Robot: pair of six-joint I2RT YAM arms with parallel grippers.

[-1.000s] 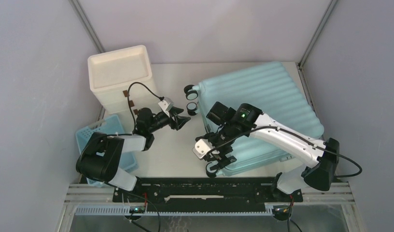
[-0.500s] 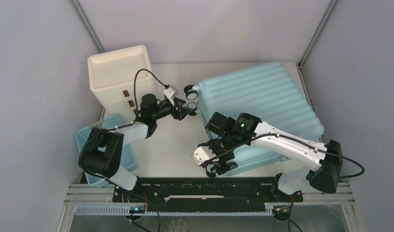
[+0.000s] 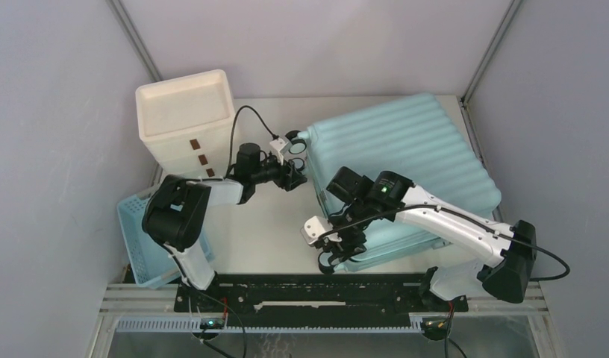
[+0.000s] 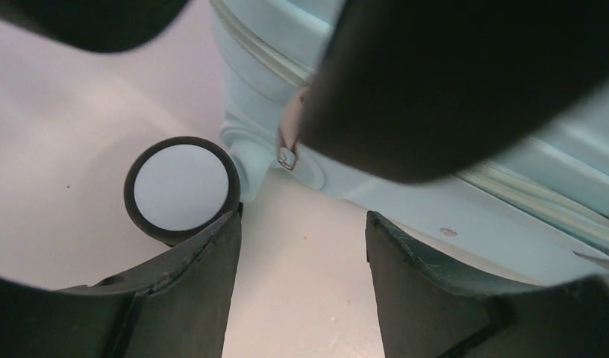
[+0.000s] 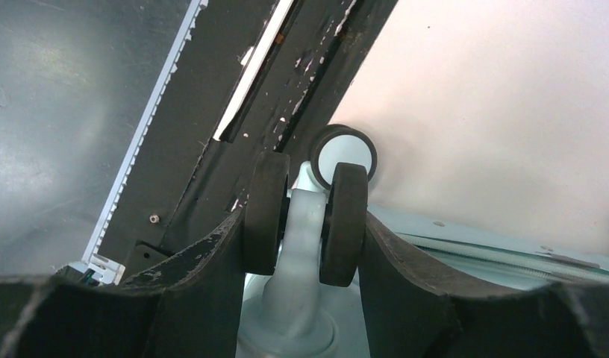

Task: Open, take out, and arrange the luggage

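The luggage [image 3: 428, 153] is a light-blue ribbed suitcase lying flat and closed on the right half of the table. My right gripper [image 3: 339, 250] is at its near-left corner. In the right wrist view it [image 5: 305, 224] is shut on the twin black caster wheel [image 5: 345, 224], one finger pressed against each side. My left gripper [image 3: 295, 177] is at the far-left corner, just below the wheels [image 3: 295, 147]. It [image 4: 301, 224] is open over bare table. A white-faced wheel [image 4: 180, 188] touches its left finger, and a metal zipper pull [image 4: 288, 153] hangs just ahead.
A white drawer unit [image 3: 186, 112] with brown handles stands at the back left. A blue lattice basket [image 3: 141, 220] sits at the near left under the left arm. The black mounting rail [image 3: 316, 287] runs along the near edge, close to the held wheel.
The left gripper has shifted a little right and come down beside the luggage's far-left wheels. The right gripper's fingers have closed onto the near-left wheel.
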